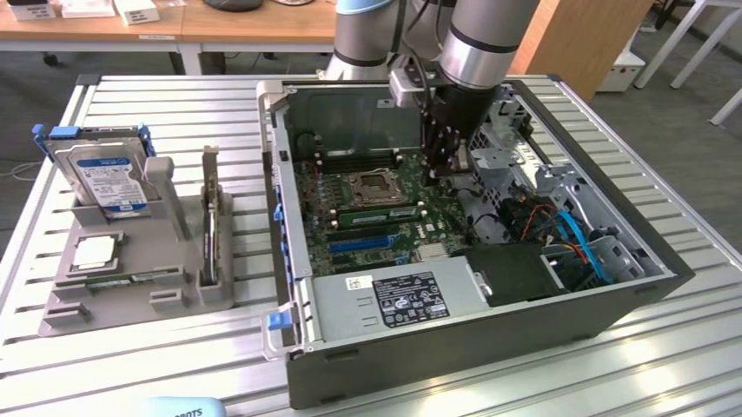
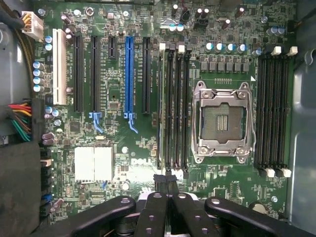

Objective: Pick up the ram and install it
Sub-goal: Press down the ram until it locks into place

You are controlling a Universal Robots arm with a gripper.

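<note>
The gripper (image 1: 444, 172) stands lowered into the open computer case (image 1: 464, 369), its fingers pressed together with nothing visible between them. In the wrist view the closed tips sit over one end of the ram (image 2: 162, 108). The ram stands edge-up in the slot of its bank furthest from the processor socket (image 2: 220, 121). It is judged seated, with the tips placed to bear down on it, but contact cannot be confirmed. In the exterior view the ram lies at eight o'clock from the gripper, whose own body masks its fingertips. At nine o'clock from the case, a tray (image 1: 116, 308) carries a hard drive (image 1: 110, 178) and a thin green strip (image 1: 116, 280) that cannot be identified.
</note>
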